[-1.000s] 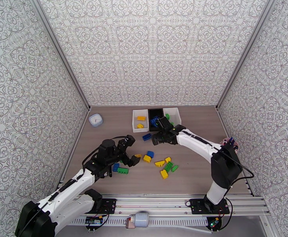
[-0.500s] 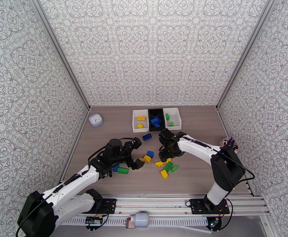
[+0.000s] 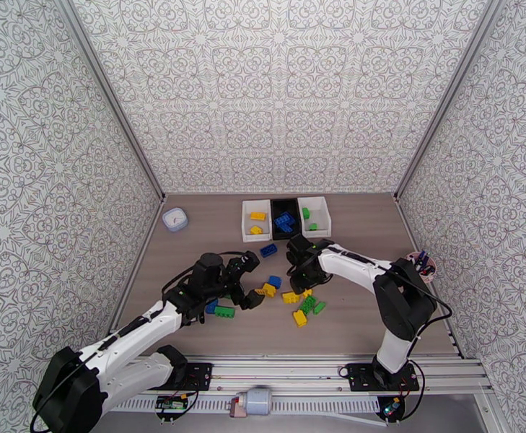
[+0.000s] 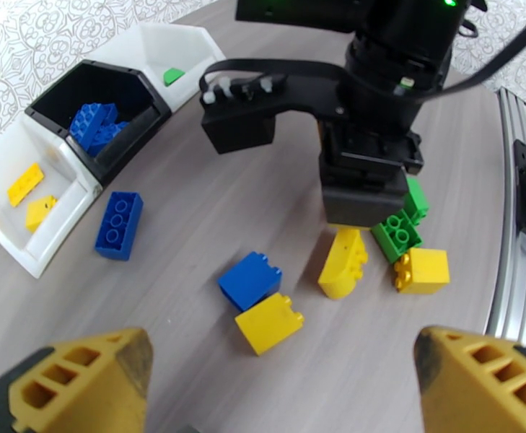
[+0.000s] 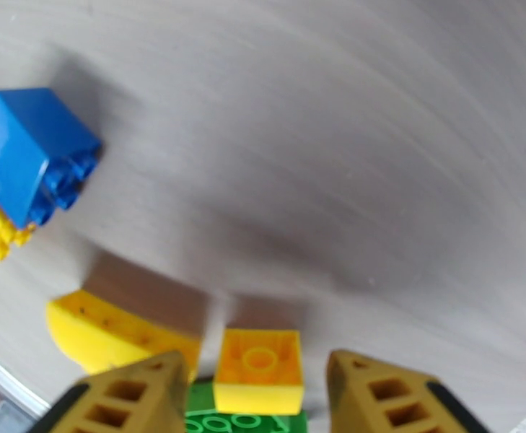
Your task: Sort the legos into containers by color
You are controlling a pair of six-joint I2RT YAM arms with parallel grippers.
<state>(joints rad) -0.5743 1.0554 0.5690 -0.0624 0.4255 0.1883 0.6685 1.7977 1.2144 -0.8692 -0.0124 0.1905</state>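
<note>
Loose blue, yellow and green studded plastic bricks (image 3: 296,303) lie mid-frame on the wood-grain table (image 3: 190,283). Three rectangular plastic bins (image 3: 285,202) sit at upper centre. The left gripper (image 4: 281,355) hangs spread and empty. The right gripper (image 5: 259,380), fingers apart, brackets a small yellow square brick (image 5: 259,366).

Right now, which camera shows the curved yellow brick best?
Left wrist: the curved yellow brick lies large and almost whole. The right wrist view shows it partly hidden at the bottom; the top view shows it tiny.

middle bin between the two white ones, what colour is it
Black; the bin holds blue bricks. Clearest in the left wrist view.
</note>
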